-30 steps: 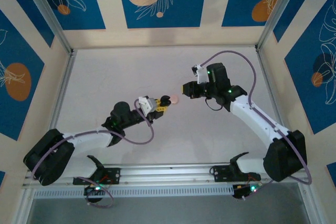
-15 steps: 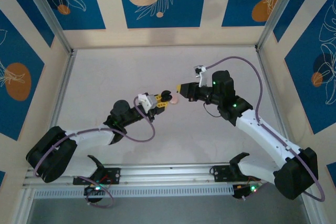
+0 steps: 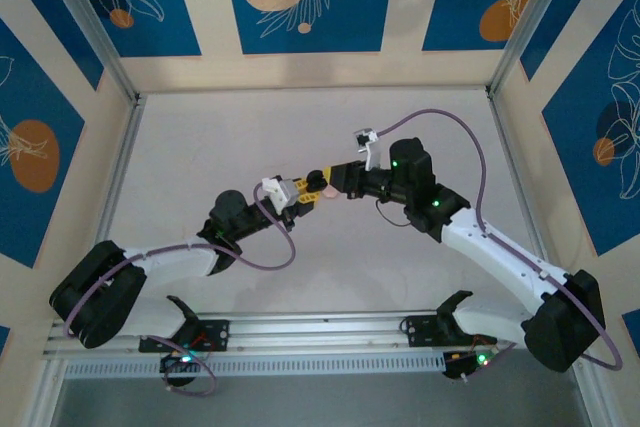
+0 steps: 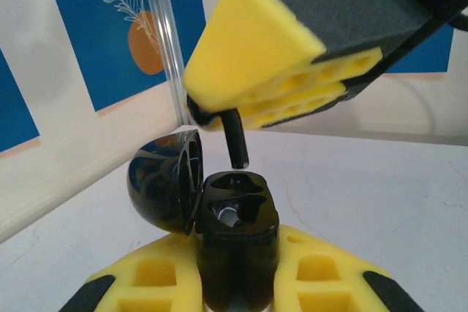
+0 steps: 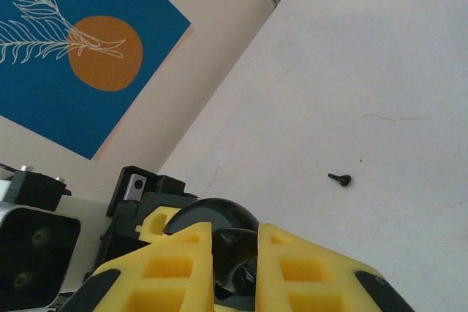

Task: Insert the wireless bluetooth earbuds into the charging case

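Left jaws clamp the open charging case (image 4: 235, 213); right jaws pinch an earbud (image 4: 238, 140) just above its socket.

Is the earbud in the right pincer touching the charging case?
Cannot tell. Left wrist view: the earbud hangs tip-down at the rim of the charging case; contact unclear.

The charging case (image 4: 234, 217) is black plastic and very glossy. Its open lid (image 4: 164, 184) throws back the light almost like a mirror. The earbud (image 4: 238, 140) is black also, smooth, with a softer shine. The left claw (image 4: 238, 279) and the right claw (image 5: 234, 253) have fingers (image 4: 153, 283) of yellow plastic, matt and a little grainy. The tabletop (image 5: 380, 71) is white and matt, with thin hairline cracks. The near frame rail (image 3: 330, 327) looks like brushed metal. The purple cable (image 3: 445, 113) has a smooth sheath.
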You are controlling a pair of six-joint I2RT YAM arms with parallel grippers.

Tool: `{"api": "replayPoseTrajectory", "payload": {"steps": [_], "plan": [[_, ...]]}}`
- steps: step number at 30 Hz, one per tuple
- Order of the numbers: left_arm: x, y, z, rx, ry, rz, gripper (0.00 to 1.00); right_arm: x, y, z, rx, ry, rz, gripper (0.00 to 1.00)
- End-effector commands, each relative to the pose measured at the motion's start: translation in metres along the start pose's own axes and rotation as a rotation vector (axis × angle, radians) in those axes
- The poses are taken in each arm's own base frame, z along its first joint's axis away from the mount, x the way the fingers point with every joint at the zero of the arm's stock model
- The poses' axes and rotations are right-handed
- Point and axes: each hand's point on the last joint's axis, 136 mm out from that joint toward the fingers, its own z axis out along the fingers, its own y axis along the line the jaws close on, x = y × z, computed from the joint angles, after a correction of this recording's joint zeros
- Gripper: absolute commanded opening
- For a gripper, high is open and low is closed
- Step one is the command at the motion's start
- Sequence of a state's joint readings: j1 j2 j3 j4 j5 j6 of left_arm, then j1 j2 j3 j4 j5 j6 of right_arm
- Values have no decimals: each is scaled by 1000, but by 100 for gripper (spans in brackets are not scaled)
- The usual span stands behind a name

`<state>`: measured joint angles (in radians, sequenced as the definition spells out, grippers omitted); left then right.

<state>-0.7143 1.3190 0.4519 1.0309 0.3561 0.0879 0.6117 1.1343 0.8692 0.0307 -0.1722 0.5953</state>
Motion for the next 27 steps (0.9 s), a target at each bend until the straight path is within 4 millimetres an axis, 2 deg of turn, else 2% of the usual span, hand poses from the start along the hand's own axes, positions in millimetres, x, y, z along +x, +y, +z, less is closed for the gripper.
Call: {"api": "replayPoseTrajectory", "payload": {"steps": [1,8,17,27], "plan": [[-31,2,3,-9,-91,51,16,-10,8,2,-15,-23,-22,16],[-32,3,3,-19,-92,57,16,-1,10,9,-25,8,-14,16],[-36,7,0,-44,-95,74,16,11,3,9,14,47,-12,15],[-37,8,-2,-54,-79,100,16,15,16,11,-27,78,-45,15]]}}
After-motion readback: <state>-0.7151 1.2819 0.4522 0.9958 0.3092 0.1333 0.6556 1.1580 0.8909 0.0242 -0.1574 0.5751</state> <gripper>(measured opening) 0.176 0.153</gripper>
